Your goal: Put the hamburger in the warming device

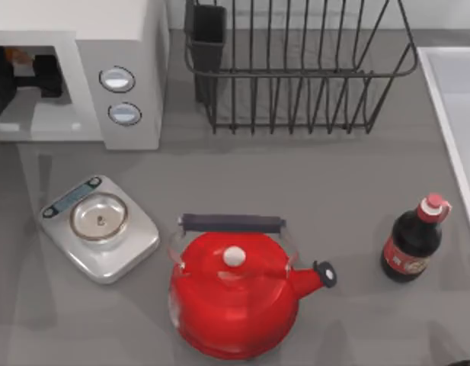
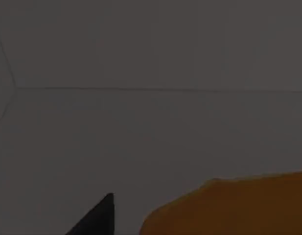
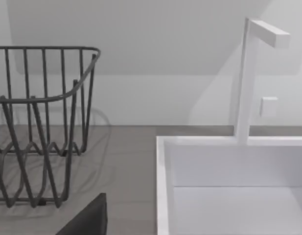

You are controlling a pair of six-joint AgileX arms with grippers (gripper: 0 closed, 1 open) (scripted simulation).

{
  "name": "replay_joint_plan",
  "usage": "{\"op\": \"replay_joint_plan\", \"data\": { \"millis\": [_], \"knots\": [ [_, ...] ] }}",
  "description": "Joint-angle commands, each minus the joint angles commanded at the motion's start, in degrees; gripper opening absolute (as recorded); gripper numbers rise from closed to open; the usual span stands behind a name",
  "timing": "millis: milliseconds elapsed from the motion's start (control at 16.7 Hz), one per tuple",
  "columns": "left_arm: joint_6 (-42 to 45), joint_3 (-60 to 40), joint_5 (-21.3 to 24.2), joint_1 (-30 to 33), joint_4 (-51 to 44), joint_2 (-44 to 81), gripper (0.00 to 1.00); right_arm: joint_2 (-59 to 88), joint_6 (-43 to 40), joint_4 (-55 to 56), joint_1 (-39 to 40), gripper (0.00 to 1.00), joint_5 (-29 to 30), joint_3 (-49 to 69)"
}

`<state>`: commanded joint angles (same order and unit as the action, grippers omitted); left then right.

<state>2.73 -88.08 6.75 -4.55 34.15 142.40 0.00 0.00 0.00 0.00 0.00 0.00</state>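
The warming device [image 1: 135, 46] is a white microwave at the table's back left, with two round knobs on its panel. My left gripper [image 1: 43, 76] reaches inside its grey cavity. A sliver of the orange hamburger [image 1: 17, 55] shows in the cavity beside it. In the left wrist view the hamburger [image 2: 239, 205] lies on the cavity floor, a gap apart from one dark fingertip [image 2: 99, 218], so the left gripper is open. My right gripper [image 3: 151, 229] is parked at the right, one fingertip [image 3: 89, 218] set wide of centre, open and holding nothing.
A silver kitchen scale [image 1: 99, 226] sits in front of the microwave. A red kettle [image 1: 233, 293] stands at front centre and a dark bottle [image 1: 411, 248] at front right. A wire dish rack [image 1: 295, 69] is at the back; a white sink [image 3: 229, 186] lies along the right edge.
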Motion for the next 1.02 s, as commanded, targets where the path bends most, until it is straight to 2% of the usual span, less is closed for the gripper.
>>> {"op": "replay_joint_plan", "data": {
  "millis": [180,240,540,1020],
  "knots": [
    [0.00,0.00,0.00,0.00,0.00,0.00,1.00,0.00,0.00,0.00,0.00,1.00,0.00,0.00],
    [0.00,14.61,0.02,-1.34,5.01,-8.89,1.00,0.00,0.00,0.00,0.00,1.00,0.00,0.00],
    [0.35,21.04,0.80,-2.23,8.50,-12.08,1.00,0.00,0.00,0.00,0.00,1.00,0.00,0.00],
    [1.75,52.72,4.19,-5.89,23.62,-26.78,1.00,0.00,0.00,0.00,0.00,1.00,0.00,0.00]
  ]
}}
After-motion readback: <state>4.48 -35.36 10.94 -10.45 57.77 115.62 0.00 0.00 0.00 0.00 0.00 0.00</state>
